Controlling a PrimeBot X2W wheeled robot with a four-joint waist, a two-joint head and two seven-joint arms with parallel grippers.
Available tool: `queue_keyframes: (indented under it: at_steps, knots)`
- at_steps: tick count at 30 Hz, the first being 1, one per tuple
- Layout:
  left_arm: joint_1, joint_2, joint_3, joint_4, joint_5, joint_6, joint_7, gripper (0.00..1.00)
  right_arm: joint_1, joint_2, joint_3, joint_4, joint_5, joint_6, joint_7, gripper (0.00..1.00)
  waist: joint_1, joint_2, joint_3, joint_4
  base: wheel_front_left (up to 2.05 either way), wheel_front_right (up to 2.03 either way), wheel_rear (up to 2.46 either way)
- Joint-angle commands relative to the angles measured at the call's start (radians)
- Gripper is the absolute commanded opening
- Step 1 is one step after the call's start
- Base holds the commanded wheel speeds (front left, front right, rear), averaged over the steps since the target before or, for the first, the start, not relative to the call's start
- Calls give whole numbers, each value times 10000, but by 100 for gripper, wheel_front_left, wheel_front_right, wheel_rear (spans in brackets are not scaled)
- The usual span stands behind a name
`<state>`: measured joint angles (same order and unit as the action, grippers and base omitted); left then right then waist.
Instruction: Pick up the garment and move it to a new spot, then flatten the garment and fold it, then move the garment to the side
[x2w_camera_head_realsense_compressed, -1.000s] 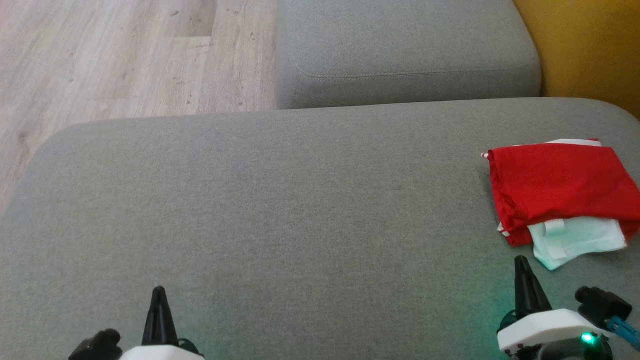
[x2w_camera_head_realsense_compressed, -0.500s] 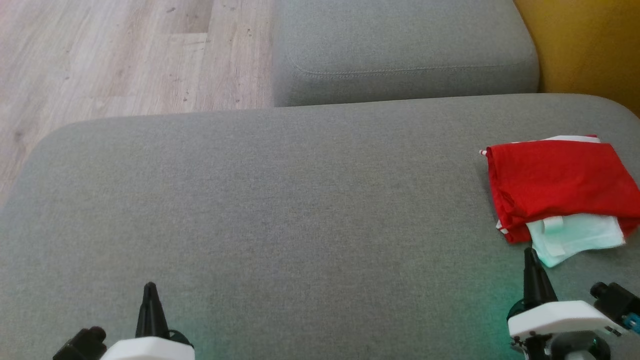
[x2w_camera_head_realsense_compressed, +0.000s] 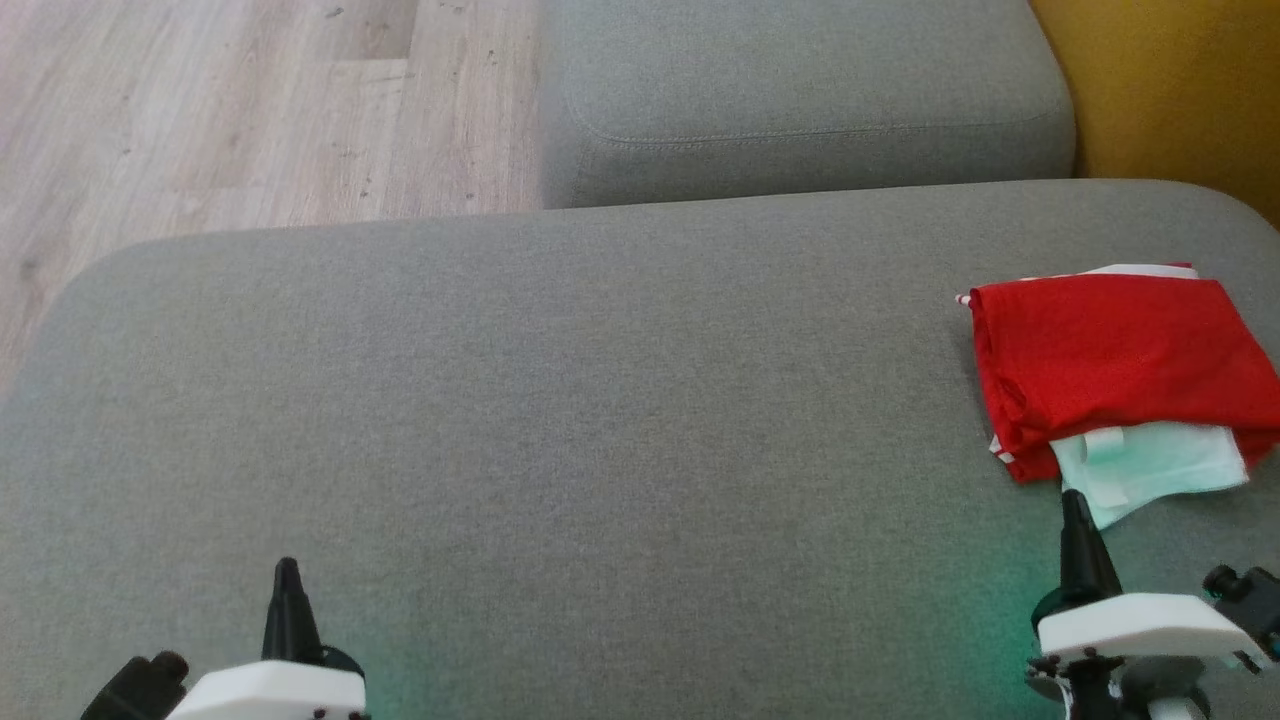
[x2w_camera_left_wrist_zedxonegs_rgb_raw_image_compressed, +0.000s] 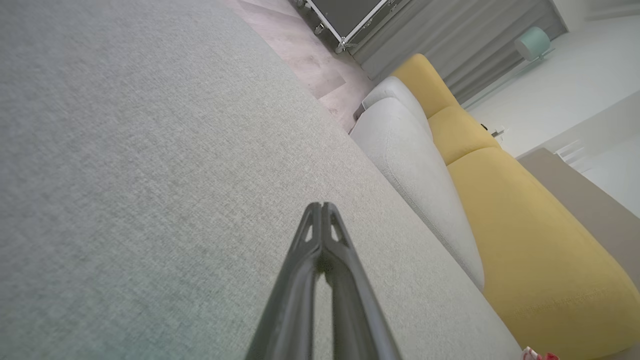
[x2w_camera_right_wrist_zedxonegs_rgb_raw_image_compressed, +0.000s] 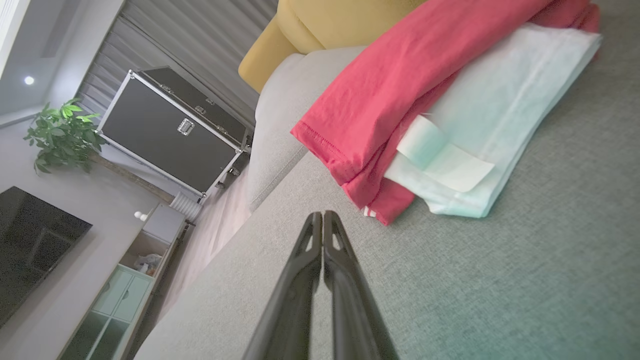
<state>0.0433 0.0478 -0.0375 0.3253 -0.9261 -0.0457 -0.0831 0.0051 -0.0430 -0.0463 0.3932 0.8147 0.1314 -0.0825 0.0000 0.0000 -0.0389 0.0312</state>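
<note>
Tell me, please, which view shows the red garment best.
Right wrist view: the garment lies close and large, hem stitching and pale inner layer clear. The head view shows it smaller at the right edge; the left wrist view, a red sliver.

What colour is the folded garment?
The garment is red with a white part; right wrist view shows it best.

No legible text or signs, pale tag (x2w_camera_right_wrist_zedxonegs_rgb_raw_image_compressed: 442, 162) on the folded garment (x2w_camera_right_wrist_zedxonegs_rgb_raw_image_compressed: 400, 90) unreadable
</note>
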Motion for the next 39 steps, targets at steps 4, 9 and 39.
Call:
queue_keyframes:
  at_steps: [4,9,39]
  knots:
    - [-659,13,289,-365,-521,-141,133,0,-645,-38,-7,-468,638,-4,136,0,0,0,26,-19,0,0,0]
    - [-727,14,385,-399,-1018,-197,277,0,-683,-41,-60,-548,1214,-4,280,0,0,0,57,-42,0,0,0]
    - [-1144,19,982,-610,-4096,-543,1170,0,-921,-57,-386,-1044,4778,-6,1169,0,0,0,249,-185,0,0,0]
